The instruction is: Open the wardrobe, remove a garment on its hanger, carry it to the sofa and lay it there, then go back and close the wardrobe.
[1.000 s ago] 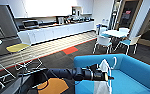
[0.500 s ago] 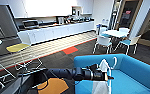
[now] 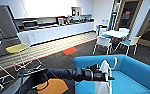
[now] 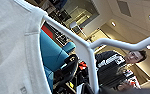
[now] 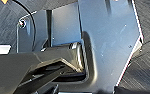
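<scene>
1. Garment (image 3: 103,75): a thin white shirt of light fabric, hanging limp from its hanger above the sofa seat. In the left wrist view the garment (image 4: 13,50) shows a stitched neckline band and a faint grey mark near the hem of the frame; the mark cannot be read.
2. Hanger (image 3: 114,62): thin and white, with a curved hook that rises above the shirt. The left wrist view shows the hanger (image 4: 89,53) as a white shoulder bar joined to a vertical stem.
3. Left gripper (image 3: 108,78): at the end of the dark arm that reaches in from the left, positioned at the hanger, over the sofa. Whether its fingers clamp the hanger cannot be told.
4. Sofa (image 3: 136,72): bright blue, with a smooth backrest and seat; the garment hangs in front of the backrest.
5. Right gripper: its state cannot be told.
6. Writing: no legible text or brand.
7. Surroundings: a person (image 4: 116,67) stands beyond the sofa; white chairs (image 3: 103,42) surround a table (image 3: 116,33).
</scene>
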Available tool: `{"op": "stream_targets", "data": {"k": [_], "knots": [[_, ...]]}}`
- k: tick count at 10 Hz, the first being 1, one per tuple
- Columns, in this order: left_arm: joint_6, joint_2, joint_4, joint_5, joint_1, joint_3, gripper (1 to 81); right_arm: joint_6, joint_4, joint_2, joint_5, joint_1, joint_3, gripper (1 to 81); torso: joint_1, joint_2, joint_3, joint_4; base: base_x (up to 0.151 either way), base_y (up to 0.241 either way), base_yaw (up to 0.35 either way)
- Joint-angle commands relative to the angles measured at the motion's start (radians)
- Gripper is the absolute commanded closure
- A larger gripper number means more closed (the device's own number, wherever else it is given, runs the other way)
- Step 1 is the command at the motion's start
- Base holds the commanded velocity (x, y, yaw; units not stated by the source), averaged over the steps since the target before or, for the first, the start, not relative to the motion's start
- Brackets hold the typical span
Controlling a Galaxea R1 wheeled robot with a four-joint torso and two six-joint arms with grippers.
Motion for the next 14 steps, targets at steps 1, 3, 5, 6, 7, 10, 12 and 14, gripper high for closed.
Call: {"op": "stream_targets", "data": {"k": [1, 3, 5, 6, 7, 10, 12, 14], "knots": [[0.008, 0.014, 0.031, -0.043, -0.162, 0.039, 81.1, -0.003, -0.003, 0.008, -0.054, 0.028, 0.009, 1.0, 0.001, 0.0, 0.0, 0.0, 0.091, 0.0, 0.0], [0.008, 0.014, 0.031, -0.043, -0.162, 0.039, 81.1, -0.003, -0.003, 0.008, -0.054, 0.03, 0.01, 1.0, 0.001, 0.0, 0.0, 0.0, 0.091, 0.0, 0.0], [0.008, 0.014, 0.031, -0.043, -0.162, 0.039, 81.1, -0.003, -0.004, 0.008, -0.054, 0.03, 0.01, 1.0, 0.001, 0.0, -0.059, 0.0, 0.091, 0.0, 0.0], [0.008, 0.017, 0.031, -0.041, -0.162, 0.039, 81.1, -0.003, -0.004, 0.008, -0.055, 0.03, 0.01, 1.0, 0.001, 0.0, -0.099, 0.0, 0.091, 0.0, 0.0], [0.008, 0.019, 0.031, -0.043, -0.162, 0.039, 81.1, -0.003, -0.004, 0.008, -0.054, 0.03, 0.01, 1.0, 0.001, 0.0, -0.124, 0.0, 0.091, 0.0, 0.0], [0.008, 0.025, 0.031, -0.041, -0.162, 0.039, 81.1, -0.003, -0.004, 0.008, -0.055, 0.03, 0.01, 1.0, 0.001, 0.001, -0.226, 0.0, 0.091, 0.0, 0.0], [0.008, 0.037, 0.033, -0.041, -0.162, 0.036, 81.1, -0.003, -0.004, 0.008, -0.055, 0.03, 0.01, 1.0, 0.001, 0.001, -0.198, 0.0, 0.091, 0.0, 0.0], [0.008, 0.056, 0.034, -0.041, -0.162, 0.031, 81.1, -0.003, -0.004, 0.006, -0.055, 0.03, 0.01, 1.0, 0.002, 0.002, -0.218, 0.0, 0.091, 0.0, 0.0]]}}
